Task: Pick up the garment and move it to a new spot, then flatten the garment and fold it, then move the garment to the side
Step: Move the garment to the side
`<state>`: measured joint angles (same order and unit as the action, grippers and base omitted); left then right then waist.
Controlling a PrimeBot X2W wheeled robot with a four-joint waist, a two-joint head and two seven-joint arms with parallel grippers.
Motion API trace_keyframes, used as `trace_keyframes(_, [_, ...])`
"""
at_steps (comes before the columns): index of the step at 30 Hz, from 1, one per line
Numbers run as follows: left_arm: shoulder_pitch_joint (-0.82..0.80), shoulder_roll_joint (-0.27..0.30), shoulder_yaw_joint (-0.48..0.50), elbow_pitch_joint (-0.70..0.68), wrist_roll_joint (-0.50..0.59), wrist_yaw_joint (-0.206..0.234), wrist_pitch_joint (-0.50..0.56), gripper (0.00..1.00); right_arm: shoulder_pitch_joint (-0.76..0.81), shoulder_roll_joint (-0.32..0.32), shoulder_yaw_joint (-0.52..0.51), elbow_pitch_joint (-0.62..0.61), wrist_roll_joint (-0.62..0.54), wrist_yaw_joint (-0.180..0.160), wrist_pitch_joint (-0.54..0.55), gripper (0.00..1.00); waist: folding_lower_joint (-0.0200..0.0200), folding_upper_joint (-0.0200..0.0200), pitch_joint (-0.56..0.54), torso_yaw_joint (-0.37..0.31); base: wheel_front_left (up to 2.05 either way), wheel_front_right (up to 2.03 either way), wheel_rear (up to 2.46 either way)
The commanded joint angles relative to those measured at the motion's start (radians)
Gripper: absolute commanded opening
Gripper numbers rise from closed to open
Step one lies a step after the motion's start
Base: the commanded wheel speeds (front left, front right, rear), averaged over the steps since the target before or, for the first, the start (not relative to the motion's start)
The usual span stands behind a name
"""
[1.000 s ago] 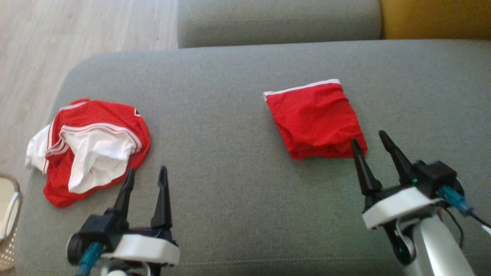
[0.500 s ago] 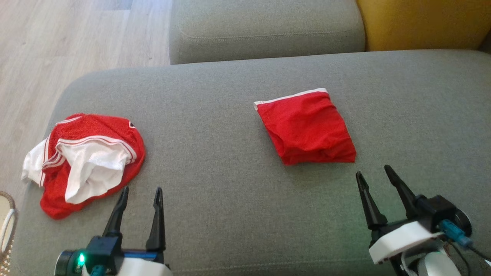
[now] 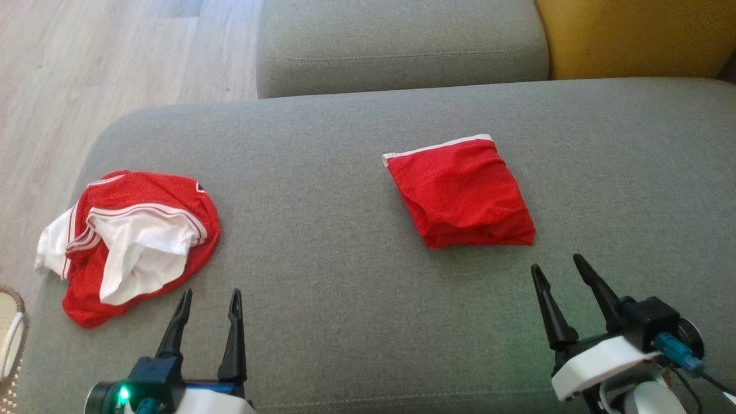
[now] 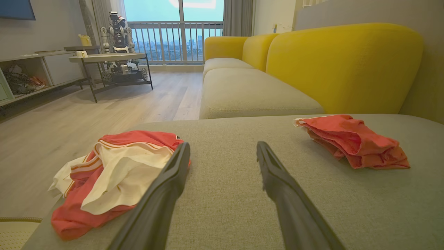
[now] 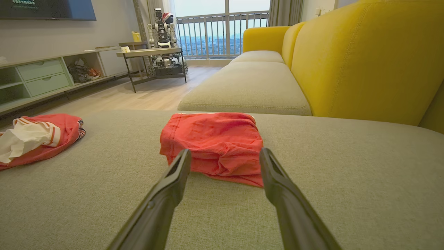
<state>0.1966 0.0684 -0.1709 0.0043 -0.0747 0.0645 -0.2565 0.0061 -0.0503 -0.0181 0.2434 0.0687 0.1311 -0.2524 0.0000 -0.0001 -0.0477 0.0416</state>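
Folded garment (image 3: 460,192), red, lies right of centre in the head view on the grey sofa cushion (image 3: 322,241). A crumpled red-and-white garment (image 3: 129,241) sits at left. The left end effector (image 3: 210,294) and right end effector (image 3: 556,263) hover at the lower corners, both spread wide and empty.

A woven basket (image 3: 8,379) at the lower left of my head view is cut off by the edge. My left tool (image 3: 210,294) loses its body below the bottom edge. The folded red garment (image 3: 460,192) hides its inner layers.
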Motion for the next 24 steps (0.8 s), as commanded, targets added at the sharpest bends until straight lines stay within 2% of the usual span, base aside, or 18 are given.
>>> trace_keyframes(1, [-0.047,-0.008,0.039,-0.024,0.001,-0.004,-0.005,1.0,-0.032,0.0,0.02,-0.027,-0.003,0.0,-0.009,1.0,0.0,0.0001,0.003,0.001,0.0,0.0,0.0])
trace_keyframes(24, [-0.052,-0.015,0.023,-0.014,0.021,-0.023,-0.005,1.0,-0.04,0.0,-0.012,-0.015,0.008,0.0,-0.009,1.0,0.0,0.0001,0.021,0.027,0.0,0.0,0.0])
